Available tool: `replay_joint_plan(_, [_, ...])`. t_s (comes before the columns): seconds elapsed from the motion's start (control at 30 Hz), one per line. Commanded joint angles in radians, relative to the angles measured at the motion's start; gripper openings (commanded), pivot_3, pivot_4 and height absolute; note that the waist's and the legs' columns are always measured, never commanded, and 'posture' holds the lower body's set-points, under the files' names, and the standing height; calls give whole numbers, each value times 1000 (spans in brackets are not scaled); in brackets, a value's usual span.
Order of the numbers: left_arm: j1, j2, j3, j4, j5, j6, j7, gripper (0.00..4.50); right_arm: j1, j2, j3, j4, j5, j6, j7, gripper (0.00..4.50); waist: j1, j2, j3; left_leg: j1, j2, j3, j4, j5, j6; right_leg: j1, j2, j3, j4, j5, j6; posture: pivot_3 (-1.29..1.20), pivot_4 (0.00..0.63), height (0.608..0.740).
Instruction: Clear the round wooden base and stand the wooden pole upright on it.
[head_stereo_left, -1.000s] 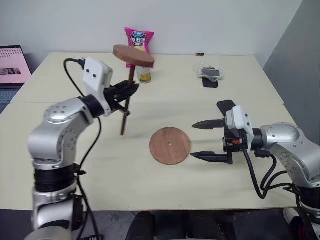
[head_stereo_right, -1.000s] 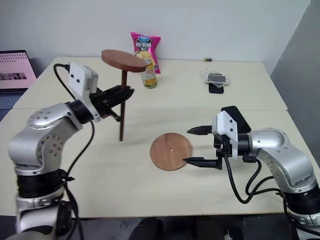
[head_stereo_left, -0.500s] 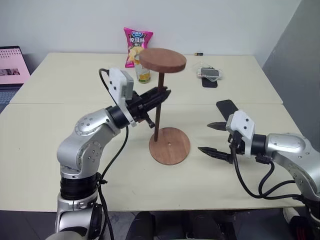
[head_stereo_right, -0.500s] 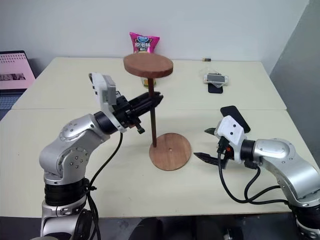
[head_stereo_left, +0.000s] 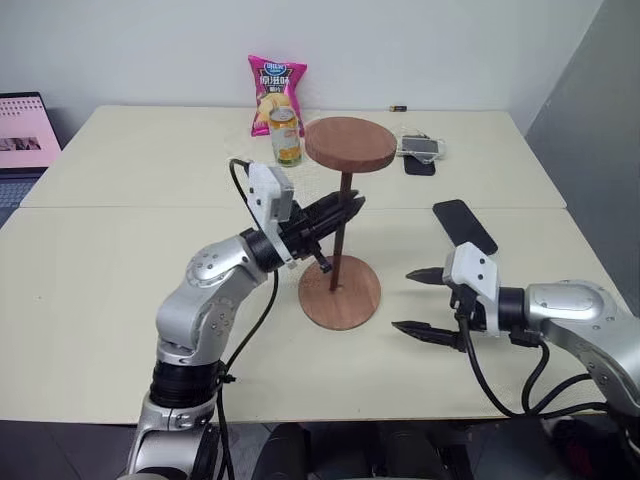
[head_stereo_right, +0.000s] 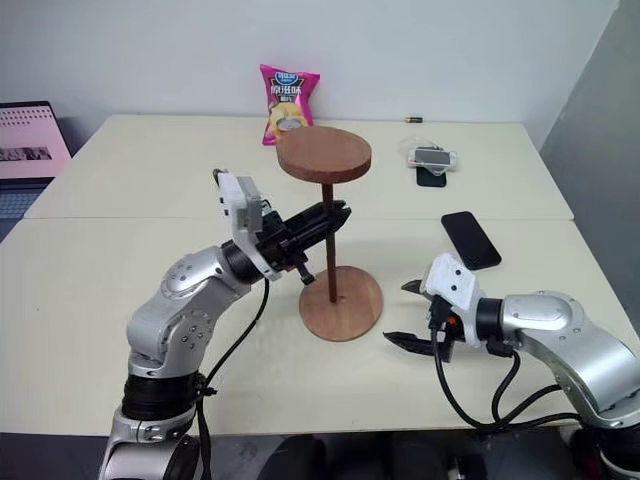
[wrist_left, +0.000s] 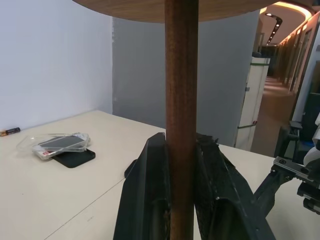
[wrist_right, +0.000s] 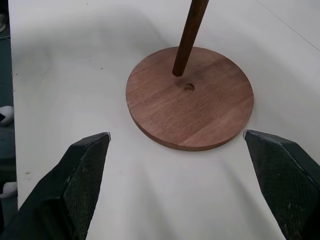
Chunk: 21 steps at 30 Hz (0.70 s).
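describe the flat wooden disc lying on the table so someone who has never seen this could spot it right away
On the pale table, between the two robot arms, the flat round reddish-brown wooden base lies near the middle. Unlike the similar disc atop the dark wooden pole, it rests flat, with a small hole at its centre.

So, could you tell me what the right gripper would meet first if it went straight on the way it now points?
Most likely the base: the right gripper stands open beside it, and the disc lies straight ahead between its fingers. The pole, held by the left gripper, comes only further on. Height above the table is hard to judge.
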Motion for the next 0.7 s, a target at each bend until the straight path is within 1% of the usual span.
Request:
replay_joint_plan(0.03, [-4,-18,-24,3,23,-68,-6,260,5,-14,-4,-35,-10,-12,-7,4500,1,0,0,0,0,0,0,0,0,0,0,0,0,0,0,0,150,740])
replay_joint_plan(0.2, [-2,-38,-33,61,51,-120,-2,260,6,-10,-2,-32,-16,-7,-17,4500,1,0,0,0,0,0,0,0,0,0,0,0,0,0,0,0,150,740])
replay_joint_plan(0.37, [14,-49,-48,69,50,-129,-7,260,2,-8,0,-29,-12,-1,-19,4500,0,0,0,0,0,0,0,0,0,0,0,0,0,0,0,0,150,740])
replay_joint_plan(0.7, [32,-45,-54,105,67,-166,-18,260,3,-7,6,-22,-13,-11,-10,4500,1,0,0,0,0,0,0,0,0,0,0,0,0,0,0,0,150,740])
